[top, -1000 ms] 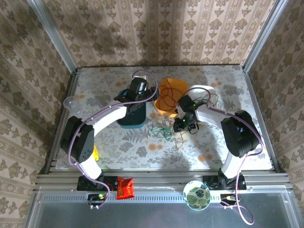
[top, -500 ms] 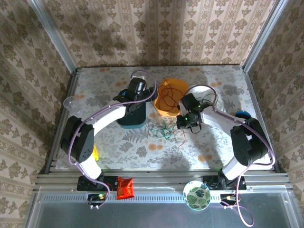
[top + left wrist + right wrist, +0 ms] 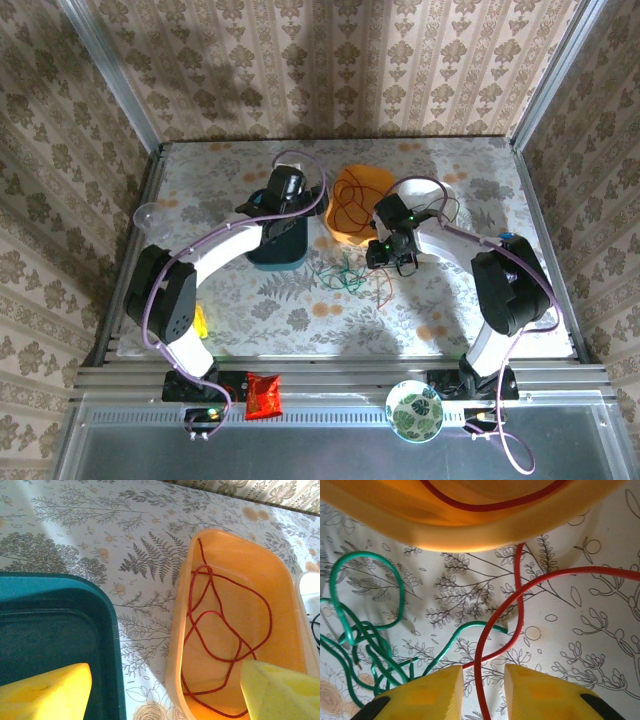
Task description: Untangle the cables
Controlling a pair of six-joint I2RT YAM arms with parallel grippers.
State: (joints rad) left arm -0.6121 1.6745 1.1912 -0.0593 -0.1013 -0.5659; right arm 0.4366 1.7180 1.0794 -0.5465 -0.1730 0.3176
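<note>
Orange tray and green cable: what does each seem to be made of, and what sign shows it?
Orange tray: probably plastic, smooth and faintly glossy; rounded moulded rim, light glowing through the wall. Green cable: likely plastic-sheathed wire, smooth with slight sheen; it holds loose bends.

We're over a floral-print table [image 3: 250, 300]. An orange tub [image 3: 376, 178] sits just beside a teal bin [image 3: 272, 256], with a white bowl [image 3: 422, 187] on the tub's other side. On the near rail are a red packet [image 3: 264, 394] and a patterned bowl [image 3: 414, 411]. At the left edge there's possibly a clear cup [image 3: 147, 214].
</note>
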